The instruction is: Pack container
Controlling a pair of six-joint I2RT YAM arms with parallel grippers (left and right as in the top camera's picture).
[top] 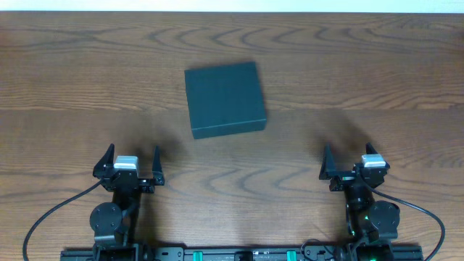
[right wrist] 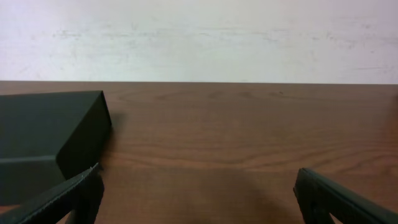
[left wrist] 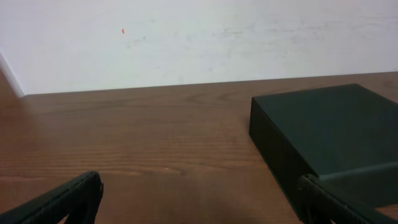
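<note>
The dark teal-black, roughly square, matte box lies flat and closed on the brown wood-grain tabletop, a little left of centre and well apart from both arms. It looks stiff-walled and sharp-cornered, probably light if empty. The matte skin should give the fingers fair friction, though a thin flap could bend under a hard pinch. It seems broader than either hand's spread, so spanning the whole body looks unlikely. The better hold is probably a lid edge or one side wall, with the other arm steadying it.

The left hand and the right hand both stand wide and empty near the front edge, fingers pointing straight ahead, to either side of the box.

The hinge side and the flap's seam are hard to make out from overhead. The inside is hidden. Each wrist view cuts the box off at its frame edge — and nothing to pack shows anywhere.
</note>
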